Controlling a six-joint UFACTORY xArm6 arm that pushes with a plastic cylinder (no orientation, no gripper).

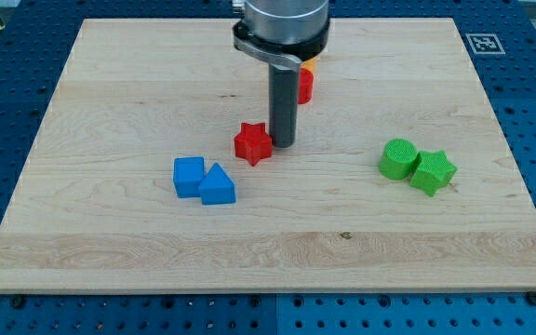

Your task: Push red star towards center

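The red star (252,142) lies on the wooden board (138,74), a little left of the board's middle. My tip (282,144) stands right beside the star, on its right side, touching or nearly touching it. The dark rod rises from there to the arm's grey head at the view's top.
A second red block (304,86) sits behind the rod, with a bit of an orange block (309,64) above it, both partly hidden. A blue cube (189,176) and a blue triangular block (217,185) touch at lower left. A green round block (398,159) and a green star (433,171) touch at right.
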